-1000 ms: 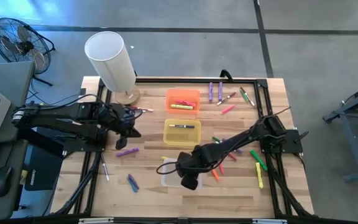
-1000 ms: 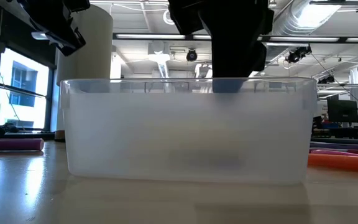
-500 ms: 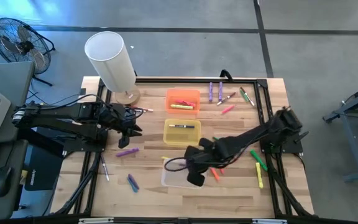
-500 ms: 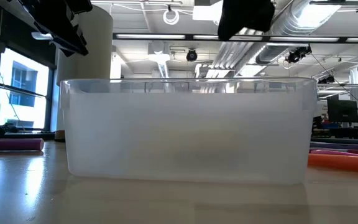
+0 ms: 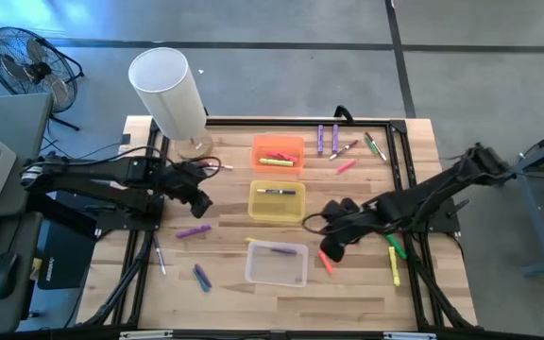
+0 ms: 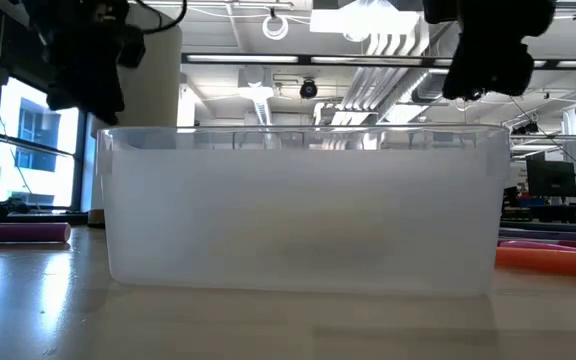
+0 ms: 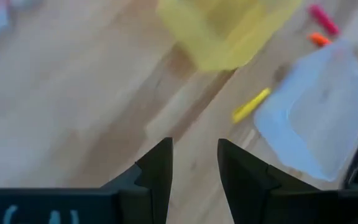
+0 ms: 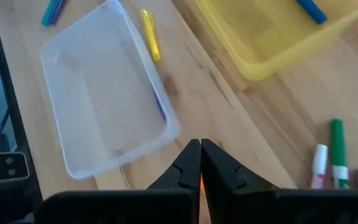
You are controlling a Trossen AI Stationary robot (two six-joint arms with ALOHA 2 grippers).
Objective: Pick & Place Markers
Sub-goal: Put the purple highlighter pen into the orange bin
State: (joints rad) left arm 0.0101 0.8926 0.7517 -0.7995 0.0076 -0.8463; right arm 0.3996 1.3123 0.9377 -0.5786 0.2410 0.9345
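Markers (image 5: 338,142) were scattered on the table (image 5: 225,293); one purple marker (image 5: 282,250) was seen in the clear bin (image 5: 253,272). Right tool (image 5: 330,247) was closed tight, left tool (image 5: 199,202) a little apart.

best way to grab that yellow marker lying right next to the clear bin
Grip the yellow marker across its thin body near mid-length, coming straight down from above. It lies flat on the table, and one long side runs close along the clear bin, so line the fingers up carefully: there is little room on the bin side.
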